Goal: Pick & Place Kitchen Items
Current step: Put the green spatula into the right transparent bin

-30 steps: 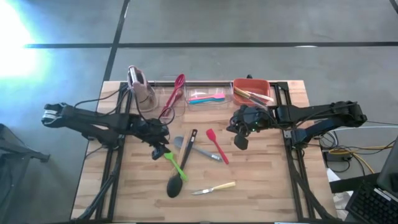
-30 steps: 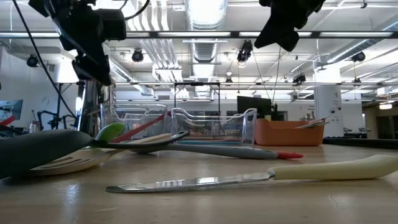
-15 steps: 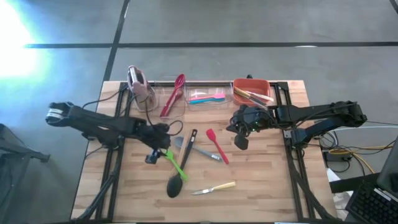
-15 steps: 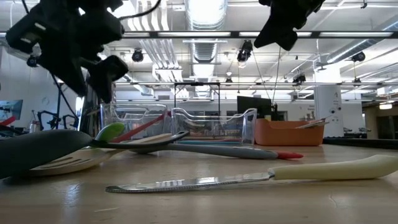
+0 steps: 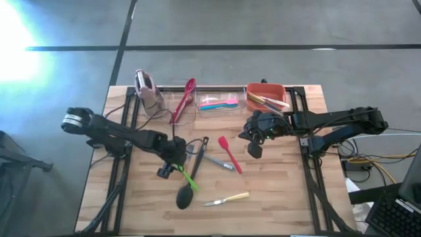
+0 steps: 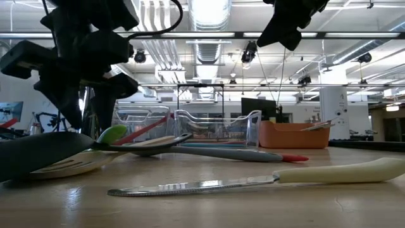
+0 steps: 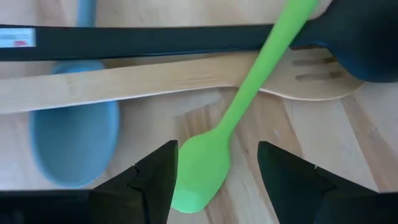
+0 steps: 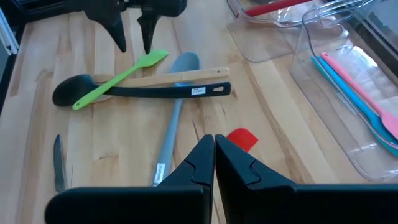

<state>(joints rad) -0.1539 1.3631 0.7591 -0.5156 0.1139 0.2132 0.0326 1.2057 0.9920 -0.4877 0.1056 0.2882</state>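
The table (image 5: 283, 197) carried a crossed pile of utensils at its middle. The left gripper (image 5: 168, 166) hung above them, fingers (image 7: 158, 180) spread either side of the green spatula (image 7: 211, 155), which lay diagonally, blade toward the far left, over the black ladle (image 5: 191, 184). The right gripper (image 5: 254, 149) waited closed, right of the red spatula (image 5: 229, 153).

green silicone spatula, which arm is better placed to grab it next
Left. The left gripper hangs open directly over the green silicone spatula, fingers either side of its blade. The right gripper is shut, hovering beside the red silicone spatula.
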